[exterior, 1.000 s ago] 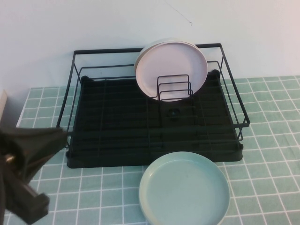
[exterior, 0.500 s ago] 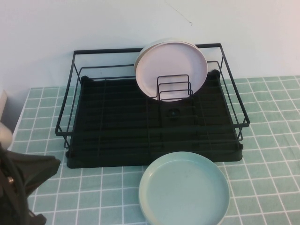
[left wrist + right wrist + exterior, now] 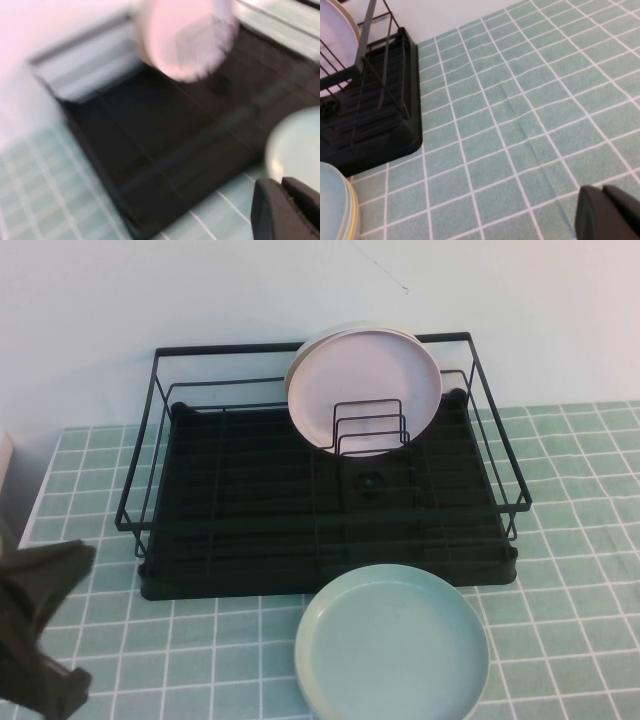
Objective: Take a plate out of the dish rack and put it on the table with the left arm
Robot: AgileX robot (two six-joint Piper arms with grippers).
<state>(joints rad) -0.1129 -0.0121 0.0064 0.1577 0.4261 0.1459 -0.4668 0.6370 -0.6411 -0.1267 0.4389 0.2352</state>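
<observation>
The mint-green plate [image 3: 392,655] lies flat on the tiled table [image 3: 580,540], just in front of the black dish rack [image 3: 250,530]. It also shows in the left wrist view [image 3: 295,145] and at the edge of the right wrist view [image 3: 335,205]. My left arm [image 3: 35,630] is low at the near left corner, apart from the plate and rack. My left gripper [image 3: 281,187] is shut and empty above the table well to the left of the plate. My right gripper [image 3: 602,192] is shut and empty over bare tiles to the right of the rack [image 3: 375,125].
A pale pink plate [image 3: 365,390] stands upright in the dividers at the rack's back right, with a cream rim [image 3: 330,335] behind it. A white wall is behind the rack. Bare tiles lie to the right of the rack and plate.
My left arm has drawn back and down toward the near left corner, away from the rack. The plates and the rack have not moved.
</observation>
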